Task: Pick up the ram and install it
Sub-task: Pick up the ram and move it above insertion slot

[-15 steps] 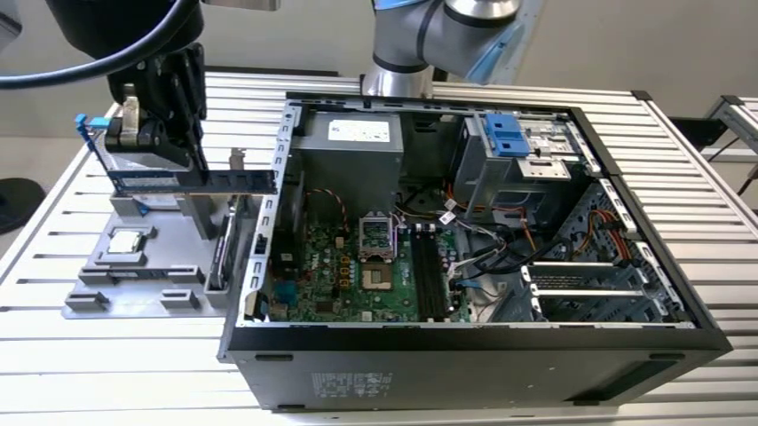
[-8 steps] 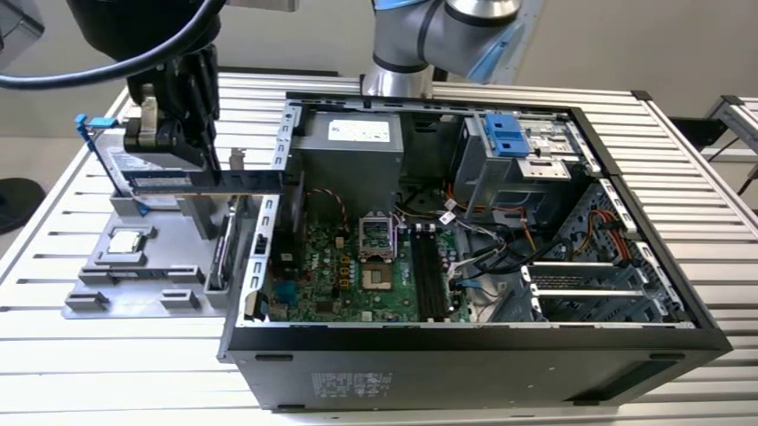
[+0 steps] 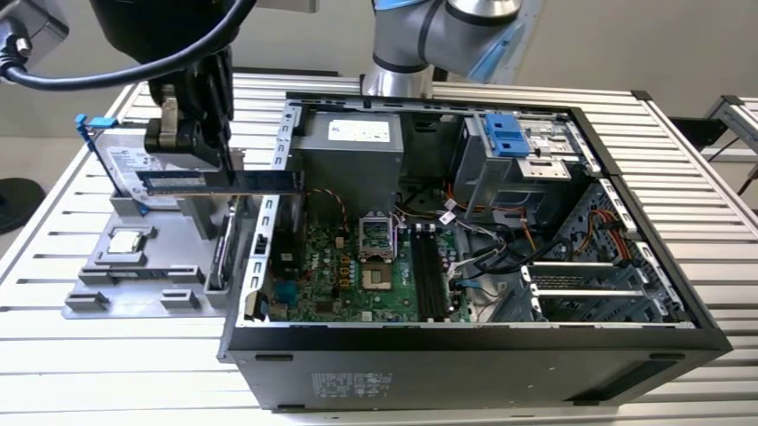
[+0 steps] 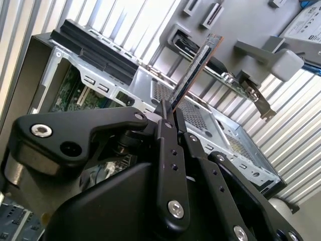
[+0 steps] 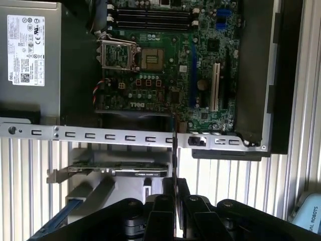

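The hand (image 4: 165, 114) is shut tight on the ram (image 4: 196, 68). Its black fingers (image 4: 168, 150) squeeze the flat sides of the thin stick, and the stick pokes out past their tips. In the first wrist view the hand (image 5: 174, 196) holds the ram (image 5: 174, 150) edge-on, so it looks like a thin dark line.

In the exterior view the hand (image 3: 195, 164) hangs up in the air. The ram (image 3: 243, 182) lies level on its long edge and touches nothing but the fingers. It is on the exterior view's left. One end is over a grey holder (image 3: 130, 284). The other end reaches just over the side wall of the open computer case (image 3: 474, 355).

The grey holder sits below the hand on the counter (image 3: 119, 382), just beside the case. A square chip (image 3: 128, 241) lies flat in it. A card with a silver bracket (image 5: 118, 168) is set in it too. A silver drive (image 3: 113, 160) stands at its far end.

Past the side wall, a green board (image 5: 165, 65) lies on the floor of the case. Long black slots (image 5: 150, 17) sit in a row on the board, well apart from the ram. A grey power box (image 3: 350, 151) fills the back corner of the case. Behind that, the robot arm (image 3: 438, 35) stands at the far edge of the counter.
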Controlling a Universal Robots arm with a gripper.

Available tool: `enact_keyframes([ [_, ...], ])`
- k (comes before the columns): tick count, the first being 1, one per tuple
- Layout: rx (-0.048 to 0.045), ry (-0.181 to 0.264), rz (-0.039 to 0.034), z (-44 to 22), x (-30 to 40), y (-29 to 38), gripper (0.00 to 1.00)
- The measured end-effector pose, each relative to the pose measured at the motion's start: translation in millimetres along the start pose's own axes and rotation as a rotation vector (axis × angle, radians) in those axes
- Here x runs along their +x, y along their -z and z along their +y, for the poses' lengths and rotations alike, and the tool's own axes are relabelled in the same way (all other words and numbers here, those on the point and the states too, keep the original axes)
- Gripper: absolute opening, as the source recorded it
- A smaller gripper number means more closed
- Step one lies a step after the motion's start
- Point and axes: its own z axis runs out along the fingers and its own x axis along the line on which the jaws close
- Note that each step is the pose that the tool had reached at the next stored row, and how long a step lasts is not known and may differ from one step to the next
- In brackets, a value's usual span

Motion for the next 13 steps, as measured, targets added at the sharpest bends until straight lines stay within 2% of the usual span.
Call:
enact_keyframes([
  [13,-0.0001,0.000,0.0001,18.6,-0.4,0.1,0.00],
])
